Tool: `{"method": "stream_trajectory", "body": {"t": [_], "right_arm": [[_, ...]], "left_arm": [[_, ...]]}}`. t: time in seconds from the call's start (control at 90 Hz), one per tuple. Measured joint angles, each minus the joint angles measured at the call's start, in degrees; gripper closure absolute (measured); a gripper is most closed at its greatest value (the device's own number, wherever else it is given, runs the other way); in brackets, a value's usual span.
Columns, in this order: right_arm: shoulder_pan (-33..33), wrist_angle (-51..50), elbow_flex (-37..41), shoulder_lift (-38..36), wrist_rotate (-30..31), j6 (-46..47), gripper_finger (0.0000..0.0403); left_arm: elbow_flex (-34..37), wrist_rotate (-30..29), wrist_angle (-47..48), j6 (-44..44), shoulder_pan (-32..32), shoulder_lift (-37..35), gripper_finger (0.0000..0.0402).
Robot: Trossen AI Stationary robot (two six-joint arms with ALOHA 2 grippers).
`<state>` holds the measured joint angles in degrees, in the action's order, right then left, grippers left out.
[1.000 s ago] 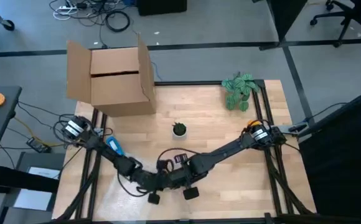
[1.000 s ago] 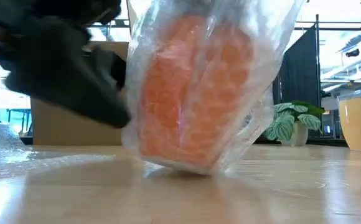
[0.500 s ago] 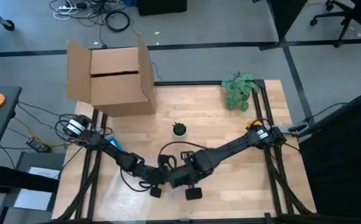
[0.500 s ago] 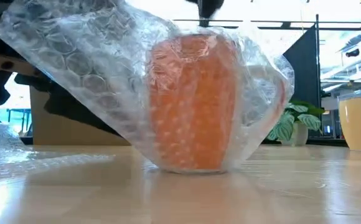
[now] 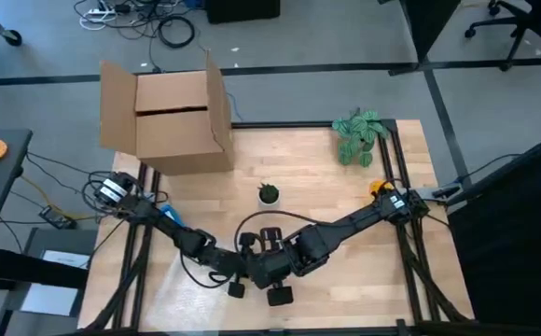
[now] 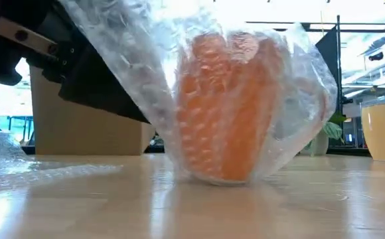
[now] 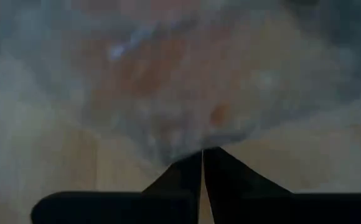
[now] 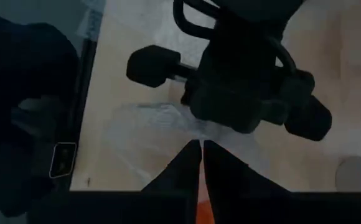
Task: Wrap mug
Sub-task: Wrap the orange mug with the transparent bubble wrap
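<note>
Wooden table [image 5: 308, 163] bears cardboard box [image 5: 170, 117] and plant [image 5: 358, 135]

No text, label or number can be read — none anywhere.

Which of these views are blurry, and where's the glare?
Left wrist view: the bubble wrap is a soft out-of-focus smear. Low view: bright windows behind wash out the top, the wrapped orange mug backlit. High view: sharp and evenly lit.
</note>
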<state>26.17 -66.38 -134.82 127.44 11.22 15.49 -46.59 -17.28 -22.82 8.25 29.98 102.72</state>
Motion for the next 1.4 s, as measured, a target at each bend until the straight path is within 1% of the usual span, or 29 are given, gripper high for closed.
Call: {"method": "stream_trajectory", "body": {"t": [0.111,0.211,0.278,0.333,0.478,0.544,0.633,0.7,0.867,0.978,1.133,1.333,1.4], "right_arm": [[0.00,-2.39,-0.06,-0.48,-0.15,-0.07,0.0403],[0.00,-7.02,-0.11,-1.38,-0.35,0.46,0.0403],[0.00,-7.73,-0.09,-2.43,-0.17,1.23,0.0403],[0.00,-7.20,-0.09,-3.63,1.27,1.33,0.0403],[0.00,-2.57,-0.13,-5.53,7.86,-0.35,0.0403],[-0.03,0.59,-0.13,-5.58,8.61,-1.61,0.0403],[-0.39,2.68,-0.17,-5.15,7.56,-2.68,0.0403],[-0.51,2.43,0.01,-4.81,6.55,-2.43,0.0403],[-0.78,1.97,3.37,-4.73,5.71,-0.20,0.0403],[-0.79,5.29,7.42,-4.81,2.23,0.14,0.0403],[-0.70,4.69,11.67,-4.59,-0.54,3.03,0.0403],[-0.50,1.49,15.35,-4.62,-5.21,6.80,0.0403],[-0.42,-0.10,16.79,-4.62,-5.48,8.06,0.0403]], "left_arm": [[0.00,-0.01,1.27,0.98,0.00,-0.09,0.0401],[0.00,-0.02,1.57,1.19,0.00,-0.48,0.0401],[0.00,-0.02,1.45,1.16,0.00,-0.96,0.0401],[0.00,-0.09,1.31,1.06,-0.03,-1.49,0.0401],[0.00,-0.86,0.56,0.90,-0.69,-2.47,0.0401],[0.00,-0.87,-0.50,0.85,-0.99,-2.49,0.0401],[-0.03,-0.87,-1.46,0.84,-1.32,-2.49,0.0401],[-0.04,-0.87,-1.54,0.84,-1.42,-2.49,0.0401],[-0.04,-0.85,-1.51,0.79,-1.49,-2.67,0.0401],[-0.07,-0.90,-1.43,0.39,-1.54,-2.69,0.0401],[-0.07,-1.58,-1.33,0.39,-1.93,-2.92,0.0401],[-0.07,-1.76,-1.42,0.94,-2.89,-3.25,0.0401],[-0.07,-1.77,-1.44,0.96,-3.19,-3.51,0.0401]]}}
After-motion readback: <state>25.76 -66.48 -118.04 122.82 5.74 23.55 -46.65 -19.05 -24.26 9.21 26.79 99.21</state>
